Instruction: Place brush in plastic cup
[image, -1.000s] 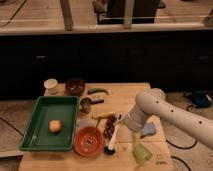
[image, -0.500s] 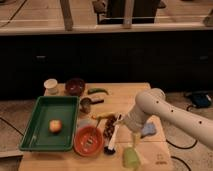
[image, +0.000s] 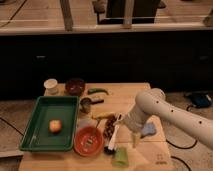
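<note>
On the wooden bench (image: 150, 95), the gripper (image: 118, 131) hangs above the slim white-handled brush (image: 114, 137) and translucent yellow-green plastic cup (image: 120, 157), jaws' state indiscernible.

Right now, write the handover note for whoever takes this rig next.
Pincer: low over the table's front middle, right of the orange bowl, at the brush.
Brush: pale handle slanting down from the pincer; whether it is gripped cannot be told.
Cup: yellow-green, lying on its side at the front edge, just below the brush.
Done: arm held still.
Left: the brush is not in the cup; the cup likely needs standing upright first.
</note>
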